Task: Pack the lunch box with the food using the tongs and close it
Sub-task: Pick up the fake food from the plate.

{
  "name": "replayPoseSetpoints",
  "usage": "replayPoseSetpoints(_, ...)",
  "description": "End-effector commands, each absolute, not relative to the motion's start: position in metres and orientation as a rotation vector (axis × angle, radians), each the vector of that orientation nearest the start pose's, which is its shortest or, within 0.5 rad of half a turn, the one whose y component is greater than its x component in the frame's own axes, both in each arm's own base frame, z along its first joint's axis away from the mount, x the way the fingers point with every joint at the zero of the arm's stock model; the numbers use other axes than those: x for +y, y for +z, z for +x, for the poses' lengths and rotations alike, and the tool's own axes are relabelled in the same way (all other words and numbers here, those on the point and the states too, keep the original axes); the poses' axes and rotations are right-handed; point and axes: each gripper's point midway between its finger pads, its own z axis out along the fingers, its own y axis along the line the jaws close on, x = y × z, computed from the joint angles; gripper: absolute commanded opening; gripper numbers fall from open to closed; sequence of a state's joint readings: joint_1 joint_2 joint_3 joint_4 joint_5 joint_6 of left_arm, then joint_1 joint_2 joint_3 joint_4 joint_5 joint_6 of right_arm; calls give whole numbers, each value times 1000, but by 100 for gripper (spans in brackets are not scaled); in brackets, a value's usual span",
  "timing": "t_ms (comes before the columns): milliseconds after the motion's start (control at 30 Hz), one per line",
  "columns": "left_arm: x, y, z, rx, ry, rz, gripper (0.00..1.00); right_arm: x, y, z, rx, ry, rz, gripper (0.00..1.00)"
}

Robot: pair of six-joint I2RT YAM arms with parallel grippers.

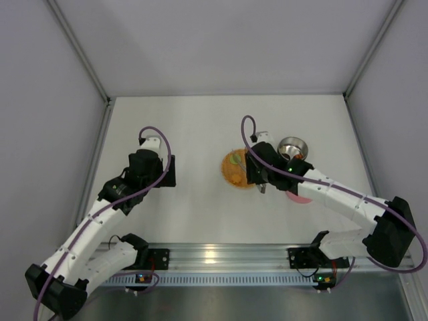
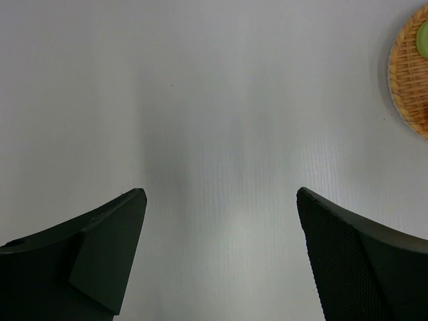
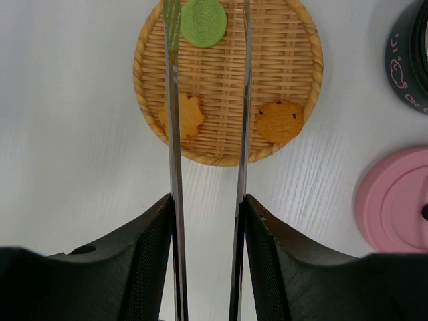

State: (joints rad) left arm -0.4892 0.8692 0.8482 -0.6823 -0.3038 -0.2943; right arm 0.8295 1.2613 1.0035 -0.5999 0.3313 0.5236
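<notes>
My right gripper (image 3: 207, 200) is shut on the tongs (image 3: 172, 134), pressing on both slim silver arms. The tongs reach out over the orange woven plate (image 3: 294, 60), their arms apart, with the green disc (image 3: 204, 21) lying between the tips. An orange leaf-shaped piece (image 3: 182, 115) and a brown round piece (image 3: 279, 121) also lie on the plate. The lunch box (image 1: 292, 146) stands open to the right of the plate, its dark wall (image 3: 408, 60) at the edge of the right wrist view. Its pink lid (image 3: 394, 207) lies flat on the table. My left gripper (image 2: 221, 194) is open over bare table.
The woven plate (image 2: 404, 73) shows at the top right of the left wrist view, well away from the left fingers. Grey walls enclose the table on three sides. A metal rail (image 1: 221, 257) runs along the near edge between the arm bases.
</notes>
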Motion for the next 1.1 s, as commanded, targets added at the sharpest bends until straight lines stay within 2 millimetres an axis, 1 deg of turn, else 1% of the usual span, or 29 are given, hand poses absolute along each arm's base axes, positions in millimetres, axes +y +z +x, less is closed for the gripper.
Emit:
replayPoseSetpoints(0, -86, 181, 248, 2223, -84, 49, 99, 238, 177, 264, 2275, 320, -208, 45)
replayPoseSetpoints(133, -86, 181, 248, 2224, -82, 48, 99, 244, 170, 266, 2290, 326, -219, 46)
replayPoseSetpoints(333, -86, 181, 248, 2222, -82, 48, 99, 248, 163, 268, 2301, 326, -224, 47)
replayPoseSetpoints(600, -86, 181, 248, 2223, -83, 47, 99, 253, 153, 266, 2321, 353, -228, 47)
replayPoseSetpoints(833, -86, 182, 248, 2221, -85, 49, 99, 255, 148, 266, 2333, 344, -232, 47)
replayPoseSetpoints(1067, -85, 182, 248, 2221, -83, 48, 99, 249, 145, 267, 2338, 317, -219, 46)
